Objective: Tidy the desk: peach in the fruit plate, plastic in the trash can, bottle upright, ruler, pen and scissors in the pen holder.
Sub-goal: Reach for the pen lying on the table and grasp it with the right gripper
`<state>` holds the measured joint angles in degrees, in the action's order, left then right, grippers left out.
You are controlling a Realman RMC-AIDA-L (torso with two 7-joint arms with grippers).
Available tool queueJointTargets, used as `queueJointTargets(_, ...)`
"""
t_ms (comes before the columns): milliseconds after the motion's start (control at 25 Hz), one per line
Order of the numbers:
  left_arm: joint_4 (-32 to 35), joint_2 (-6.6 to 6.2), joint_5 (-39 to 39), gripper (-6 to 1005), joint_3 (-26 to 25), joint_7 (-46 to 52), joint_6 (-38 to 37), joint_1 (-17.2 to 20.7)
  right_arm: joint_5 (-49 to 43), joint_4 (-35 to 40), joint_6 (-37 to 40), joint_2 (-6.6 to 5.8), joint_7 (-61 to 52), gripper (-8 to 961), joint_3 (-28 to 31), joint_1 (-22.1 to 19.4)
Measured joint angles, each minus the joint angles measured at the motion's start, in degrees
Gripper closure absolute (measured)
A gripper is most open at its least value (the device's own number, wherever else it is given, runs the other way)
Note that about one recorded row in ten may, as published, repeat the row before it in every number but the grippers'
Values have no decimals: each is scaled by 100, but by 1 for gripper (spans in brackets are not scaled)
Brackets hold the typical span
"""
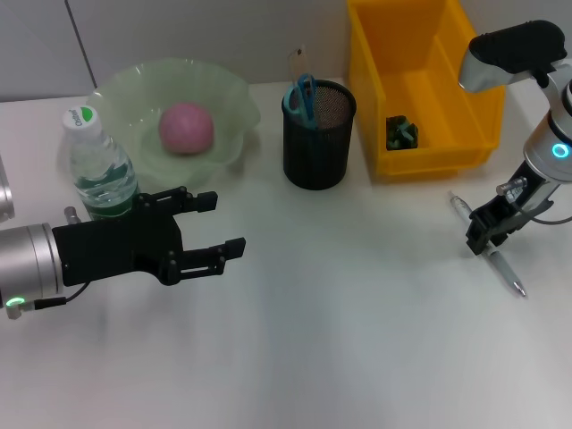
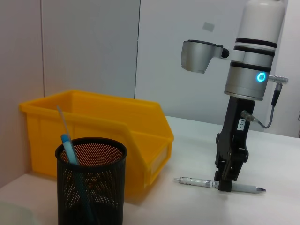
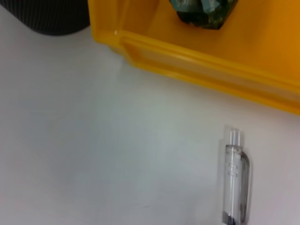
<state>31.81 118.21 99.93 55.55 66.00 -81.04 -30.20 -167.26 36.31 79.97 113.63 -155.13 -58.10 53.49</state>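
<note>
The yellow plastic bin (image 1: 420, 89) is holding crumpled plastic (image 1: 401, 132); the pink peach (image 1: 186, 127) is sitting in the pale green plate (image 1: 125, 94); the clear bottle (image 1: 96, 165) is standing. Remaining: the right gripper (image 2: 224, 183) is closing around the silver pen (image 1: 490, 248) lying on the desk. The left gripper (image 1: 225, 223) is hovering, fingers apart.

The left pincer (image 1: 212, 225) is matte black with blocky, screw-studded fingers on a brushed silver wrist cylinder showing a green light. The right pincer (image 1: 483, 238) is black too, under a silver-white arm with black bands, a glowing cyan ring and a thin grey cable.
</note>
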Motion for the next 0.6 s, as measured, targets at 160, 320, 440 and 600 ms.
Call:
queueJointTargets(160,0,0,0,290,2,0,0,-4,0,-2,-17,1,0,658,1,-29)
queueJointTargets(320,0,0,0,291,0,0,0,-4,0,-2,-23,2,0,664,1,-44)
queueJointTargets(440,0,0,0,292,-1,0,0,-6,0,-2,-25,2,0,668,1,-48)
queueJointTargets(600,0,0,0,293,-2,0,0,-11,0,-2,-26,2,0,682,-1,-50)
